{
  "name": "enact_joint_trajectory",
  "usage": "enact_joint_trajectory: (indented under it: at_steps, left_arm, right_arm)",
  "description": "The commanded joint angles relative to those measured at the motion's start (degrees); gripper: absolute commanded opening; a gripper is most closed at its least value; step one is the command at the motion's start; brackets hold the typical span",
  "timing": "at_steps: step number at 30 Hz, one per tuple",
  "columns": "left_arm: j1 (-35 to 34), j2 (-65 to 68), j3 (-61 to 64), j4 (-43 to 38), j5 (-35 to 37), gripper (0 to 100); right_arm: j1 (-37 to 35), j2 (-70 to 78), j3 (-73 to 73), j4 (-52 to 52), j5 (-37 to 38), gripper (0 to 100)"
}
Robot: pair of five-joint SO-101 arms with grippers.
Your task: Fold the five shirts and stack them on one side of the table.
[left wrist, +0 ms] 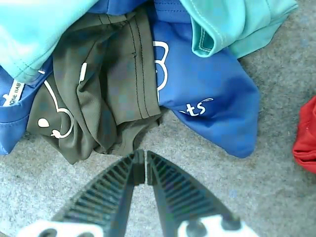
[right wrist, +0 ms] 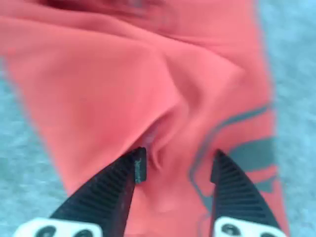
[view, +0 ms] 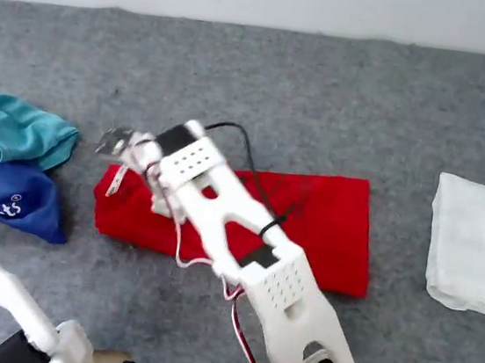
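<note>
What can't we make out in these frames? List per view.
High view: white shirt runs off the right edge.
High view: right arm hides the red shirt's middle.
Left wrist view: olive shirt partly buried under blue shirt and teal shirt.
Right wrist view: red shirt's dark print cut off by the right gripper and the frame edge.

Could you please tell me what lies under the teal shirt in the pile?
A blue shirt and an olive shirt poke out from beneath the teal shirt; how far they extend underneath is covered.
</note>
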Motion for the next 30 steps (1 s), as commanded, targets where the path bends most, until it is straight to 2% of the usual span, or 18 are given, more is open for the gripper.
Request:
enact_joint_trajectory:
  at_steps: [1,3,6,11,17,22,26,30]
  left_arm:
    - [0.00,-2.02,-2.42,1.23,-0.44,1]
    - [0.00,-2.02,-2.33,1.41,-0.44,1]
    - [0.00,-2.02,-2.33,1.58,-0.44,1]
    - [0.00,-2.02,-2.42,1.58,-0.44,1]
    - [0.00,-2.02,-2.42,1.58,-0.44,1]
    - [0.00,-2.11,-2.42,1.58,-0.44,1]
    - [-0.09,-2.11,-2.42,1.58,-0.44,1]
    - [-0.09,-2.11,-2.42,1.58,-0.44,1]
  right_arm:
    - [1.36,0.48,-11.25,6.55,0.62,19.5]
    - [0.57,0.75,-16.53,10.77,0.62,17.7]
    - [-0.13,-0.22,-19.25,11.30,-0.18,14.7]
    - [-2.42,-1.98,-18.55,11.21,-3.69,0.6]
    - [-4.79,-1.19,-14.24,10.95,-4.66,0.9]
    - [0.31,6.02,-12.22,5.23,-1.41,0.9]
    - [1.45,8.31,-17.93,6.64,-1.41,0.9]
    - [-1.27,8.22,-26.46,11.56,-1.49,0.9]
